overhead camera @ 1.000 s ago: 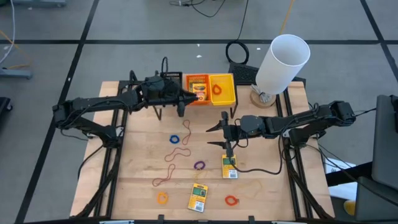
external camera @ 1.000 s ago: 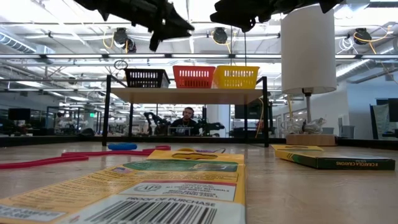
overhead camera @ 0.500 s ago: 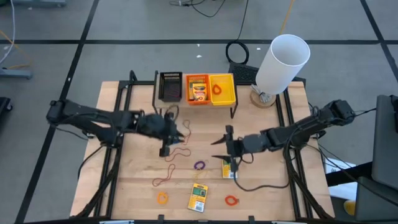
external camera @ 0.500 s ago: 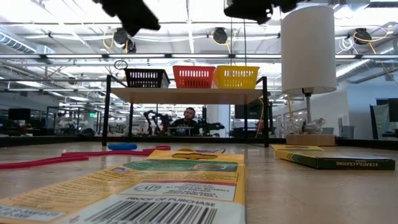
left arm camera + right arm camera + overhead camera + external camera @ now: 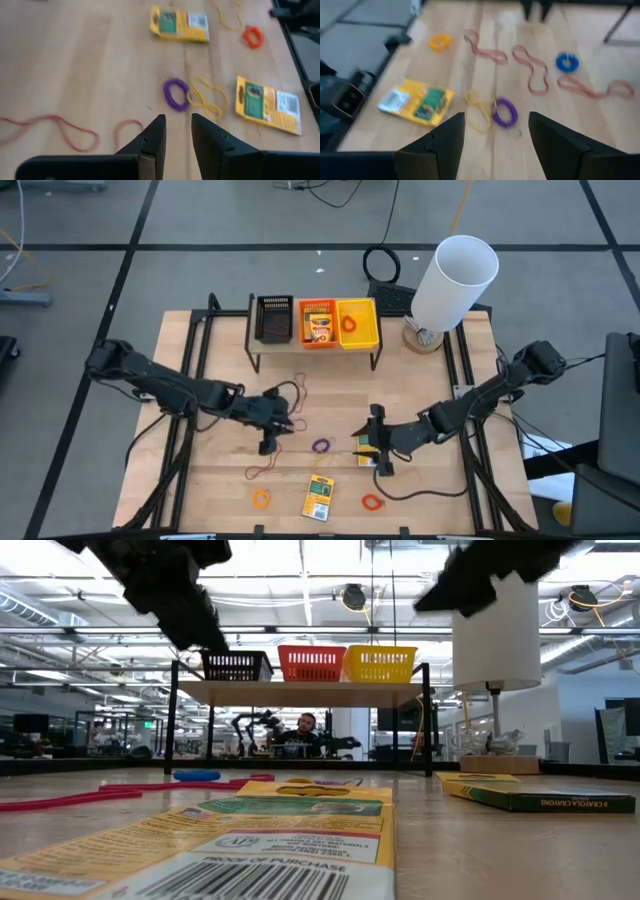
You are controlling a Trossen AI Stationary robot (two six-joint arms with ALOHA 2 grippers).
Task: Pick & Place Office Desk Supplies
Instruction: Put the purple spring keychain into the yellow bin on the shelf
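The wooden surface [image 5: 220, 480] carries a shelf rack at its far edge with three bins: black [image 5: 274, 319], orange [image 5: 318, 324] holding a yellow pack, and yellow [image 5: 357, 323] holding an orange loop. A white cylinder [image 5: 454, 280] stands at the far right corner.

The left arm reaches low across the middle; its pincer [image 5: 284, 420] hangs over the surface near the red loops, fingers [image 5: 152, 141] parted by a narrow gap with nothing between them. The right arm reaches in from the right; its pincer [image 5: 372, 440] hangs just over a pack [image 5: 368, 454] right of centre, fingers [image 5: 449, 137] spread wide and empty.

Another pack [image 5: 319, 496] lies near the front edge. Between the pincers sits a purple loop [image 5: 320, 446], touching a thin yellow loop [image 5: 206, 95]. A long red loop [image 5: 265, 471] and an orange loop [image 5: 261, 498] lie front left; a second orange loop [image 5: 372, 502] lies front right. A blue loop [image 5: 567, 62] lies near the left pincer.
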